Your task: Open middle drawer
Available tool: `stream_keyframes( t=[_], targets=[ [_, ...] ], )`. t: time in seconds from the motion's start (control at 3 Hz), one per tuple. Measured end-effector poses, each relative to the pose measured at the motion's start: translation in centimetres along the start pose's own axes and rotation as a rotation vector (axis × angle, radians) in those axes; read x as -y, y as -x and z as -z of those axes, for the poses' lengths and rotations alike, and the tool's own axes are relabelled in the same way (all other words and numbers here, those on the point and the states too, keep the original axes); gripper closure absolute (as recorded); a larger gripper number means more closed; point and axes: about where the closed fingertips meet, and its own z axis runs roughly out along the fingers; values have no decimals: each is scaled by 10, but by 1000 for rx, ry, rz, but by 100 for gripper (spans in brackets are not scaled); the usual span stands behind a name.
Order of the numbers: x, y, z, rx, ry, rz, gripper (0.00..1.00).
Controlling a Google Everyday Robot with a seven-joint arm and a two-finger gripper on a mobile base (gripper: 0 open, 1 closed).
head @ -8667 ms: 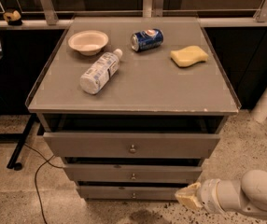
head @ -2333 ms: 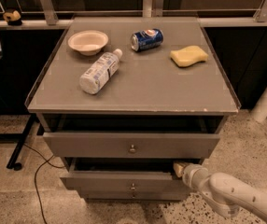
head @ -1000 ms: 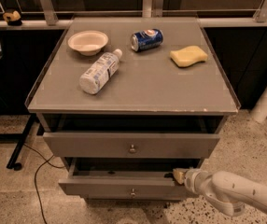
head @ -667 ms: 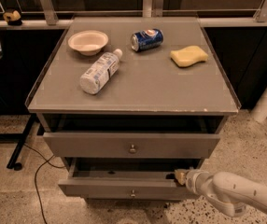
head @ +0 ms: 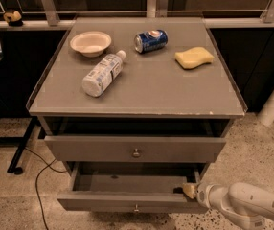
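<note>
The middle drawer point(head: 103, 201) is a wide grey drawer with a small round knob point(head: 136, 208). It stands pulled out toward me, and its bare inside shows. The top drawer point(head: 175, 149) above it is closed and has its own knob. The bottom drawer is hidden under the pulled-out one. My gripper point(head: 189, 191) is on a white arm that comes in from the lower right. Its tan tip rests at the right end of the middle drawer's front, on the top edge.
On the cabinet top point(head: 175, 92) lie a white bowl point(head: 90, 42), a plastic bottle on its side point(head: 102, 74), a blue can on its side point(head: 151, 40) and a yellow sponge point(head: 194, 57). A black cable point(head: 37, 176) runs over the floor at the left.
The middle drawer has slid further out toward me. My gripper has moved with it, from the drawer's right side toward the front, staying at the right end.
</note>
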Motion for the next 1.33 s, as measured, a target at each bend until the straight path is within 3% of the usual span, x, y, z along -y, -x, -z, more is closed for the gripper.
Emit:
stream_keyframes(
  t=[1.33],
  targets=[
    [-8,-10,1,-33,15,6,100]
  ],
)
